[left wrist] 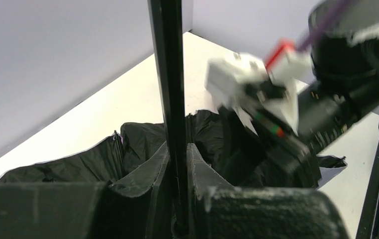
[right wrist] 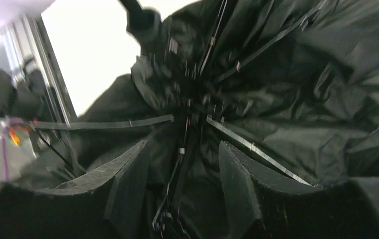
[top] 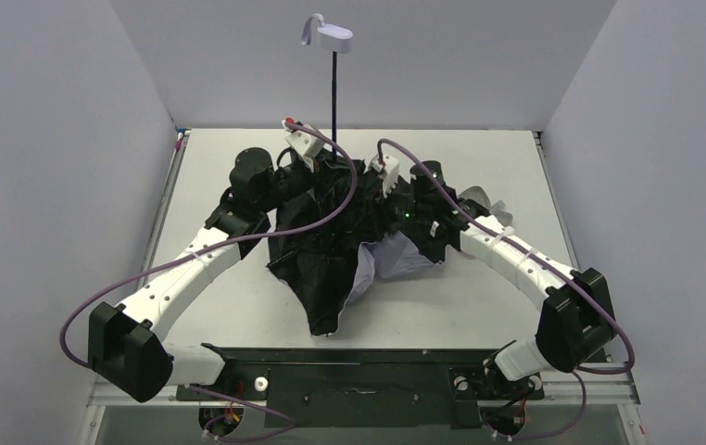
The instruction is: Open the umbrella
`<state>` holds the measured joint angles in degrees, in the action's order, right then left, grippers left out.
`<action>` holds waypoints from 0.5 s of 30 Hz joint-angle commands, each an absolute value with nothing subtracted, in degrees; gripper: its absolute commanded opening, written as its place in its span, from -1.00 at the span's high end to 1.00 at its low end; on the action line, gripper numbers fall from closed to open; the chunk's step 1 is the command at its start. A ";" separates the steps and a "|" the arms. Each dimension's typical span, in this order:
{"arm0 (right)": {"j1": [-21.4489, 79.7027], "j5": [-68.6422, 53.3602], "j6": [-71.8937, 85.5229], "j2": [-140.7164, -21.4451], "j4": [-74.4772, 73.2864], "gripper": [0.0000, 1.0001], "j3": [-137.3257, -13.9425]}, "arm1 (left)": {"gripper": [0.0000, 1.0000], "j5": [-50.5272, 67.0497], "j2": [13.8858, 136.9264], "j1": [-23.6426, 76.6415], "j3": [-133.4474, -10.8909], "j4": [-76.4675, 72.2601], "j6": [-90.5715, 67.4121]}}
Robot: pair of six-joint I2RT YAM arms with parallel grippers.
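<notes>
The umbrella (top: 331,250) lies half spread on the table, black underside up, with a fold of pale lavender fabric (top: 394,260) showing near the front. Its thin black shaft (top: 334,93) stands upright, with the lavender handle and strap (top: 333,35) at the top. My left gripper (top: 324,159) is shut on the shaft low down; in the left wrist view the shaft (left wrist: 170,74) runs up between the closed fingers (left wrist: 147,172). My right gripper (top: 384,190) is open over the canopy's centre; in the right wrist view the fingers (right wrist: 130,174) stand apart around black fabric and thin ribs (right wrist: 180,164).
A pale piece of fabric (top: 485,198) lies behind my right forearm. White walls close in the table on the left, back and right. The right wrist (left wrist: 257,94) shows close by in the left wrist view. A black base rail (top: 349,371) runs along the near edge.
</notes>
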<state>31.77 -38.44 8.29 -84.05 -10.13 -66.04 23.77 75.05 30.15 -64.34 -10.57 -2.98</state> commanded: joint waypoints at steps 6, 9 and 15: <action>32.74 -33.58 -25.01 -81.93 -24.91 -0.20 -56.05 | 1.00 25.14 73.37 25.33 -70.34 -14.19 -5.88; 30.67 -34.16 -24.33 -80.07 -25.84 -0.33 -56.39 | 1.00 28.39 73.08 24.80 -70.68 -12.20 -1.93; 24.08 -37.36 -8.38 -74.26 -19.76 -0.53 -63.59 | 1.00 34.56 70.81 25.46 -71.46 -5.92 15.90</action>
<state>27.53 -35.44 -16.53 -80.82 -25.47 -57.21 29.54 74.72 25.45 -66.50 -6.07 2.72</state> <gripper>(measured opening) 0.739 0.084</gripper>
